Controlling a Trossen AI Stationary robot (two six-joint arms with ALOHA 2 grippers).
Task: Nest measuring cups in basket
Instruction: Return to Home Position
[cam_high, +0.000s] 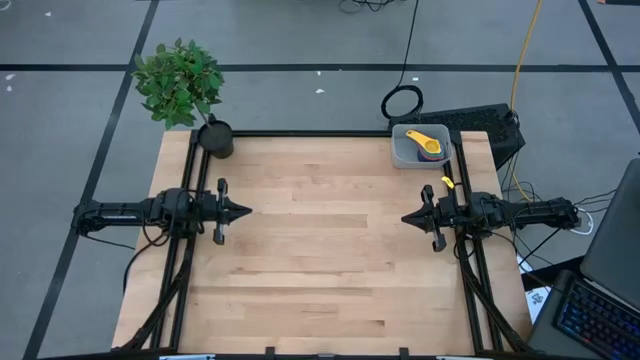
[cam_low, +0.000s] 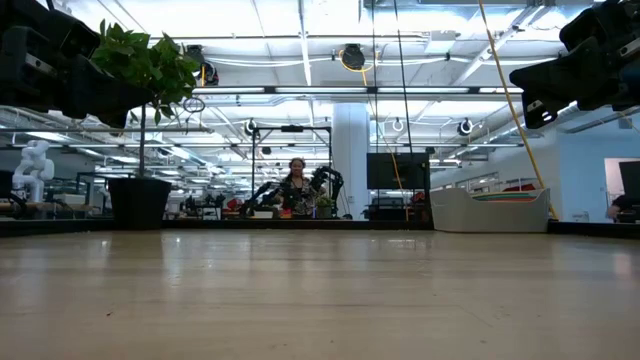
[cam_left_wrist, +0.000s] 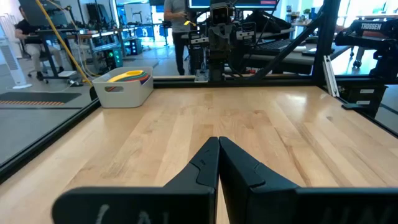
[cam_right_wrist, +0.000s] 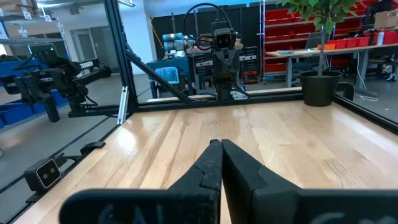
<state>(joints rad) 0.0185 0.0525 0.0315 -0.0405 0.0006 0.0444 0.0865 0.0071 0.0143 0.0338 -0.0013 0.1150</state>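
The light grey basket (cam_high: 403, 152) stands at the table's far right corner, by the right arm's base. Inside it the measuring cups (cam_high: 428, 145) sit stacked one in another, a yellow one on top with orange and pink rims showing under it. The left wrist view shows the basket (cam_left_wrist: 123, 93) with the coloured cups (cam_left_wrist: 127, 76) at its rim. My left gripper (cam_high: 248, 211) hovers shut over the table's left side and points toward the middle. My right gripper (cam_high: 404, 217) hovers shut over the right side and faces it. Neither holds anything.
A black pot with a green plant (cam_high: 214, 138) stands at the far left corner. A small yellow piece (cam_high: 447, 182) lies beside the right arm, near the basket. Bare wood (cam_high: 320, 250) spreads between the two grippers. A person (cam_low: 296, 185) stands far behind the table.
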